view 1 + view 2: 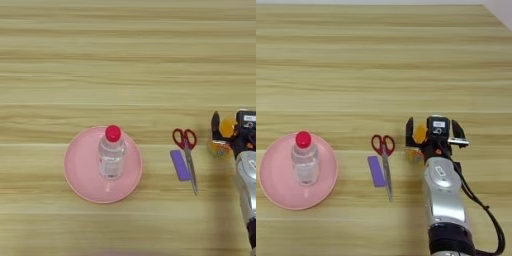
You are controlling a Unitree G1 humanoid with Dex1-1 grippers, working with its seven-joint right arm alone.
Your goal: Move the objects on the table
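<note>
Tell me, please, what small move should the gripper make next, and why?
Probably point the fingers down and lower them to the orange object, then close. The gripper looks open, its fingers wide apart, and the small orange object sits on the table below them, off centre towards the left one.

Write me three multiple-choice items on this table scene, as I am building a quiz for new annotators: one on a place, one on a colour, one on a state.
1. Where is the clear bottle?
A. on the pink plate
B. on the bare wood beside the scissors
C. at the table's far edge

2. What colour is the small block lying beside the scissors?
A. green
B. purple
C. white

3. How is the clear bottle standing?
A. lying on its side, uncapped
B. upside down
C. upright, with its red cap on

Answers:
1 A, since the plate's rim shows all around the bottle's base.
2 B, since the block just left of the blades is purple.
3 C, since the red cap sits on top, above the clear body.
</note>
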